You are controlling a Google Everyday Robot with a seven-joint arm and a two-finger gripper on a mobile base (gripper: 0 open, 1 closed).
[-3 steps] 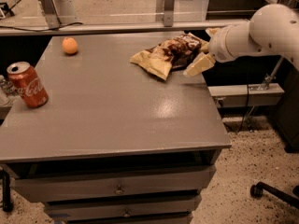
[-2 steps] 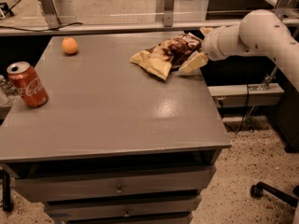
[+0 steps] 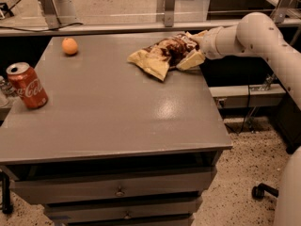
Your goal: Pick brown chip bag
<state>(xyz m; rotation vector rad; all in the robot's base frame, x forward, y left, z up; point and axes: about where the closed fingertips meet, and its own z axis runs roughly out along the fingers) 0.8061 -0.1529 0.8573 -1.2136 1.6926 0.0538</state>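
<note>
The brown chip bag [image 3: 162,54] lies wrinkled at the far right of the grey table [image 3: 108,112], with a dark brown middle and tan-yellow ends. My gripper [image 3: 194,47] reaches in from the right on the white arm [image 3: 254,32], at table height. It is open, with one cream finger [image 3: 190,60] on the near side of the bag's right end and the other on the far side. The bag rests on the table.
A red soda can [image 3: 27,85] stands at the left edge. An orange [image 3: 69,46] sits at the far left. A rail with metal posts [image 3: 168,6] runs behind the table. Drawers [image 3: 117,190] are below the front edge.
The arm has moved left, and the gripper has come from just off the bag's right end to around it. The bag has shifted slightly left; the can and orange have not moved.
</note>
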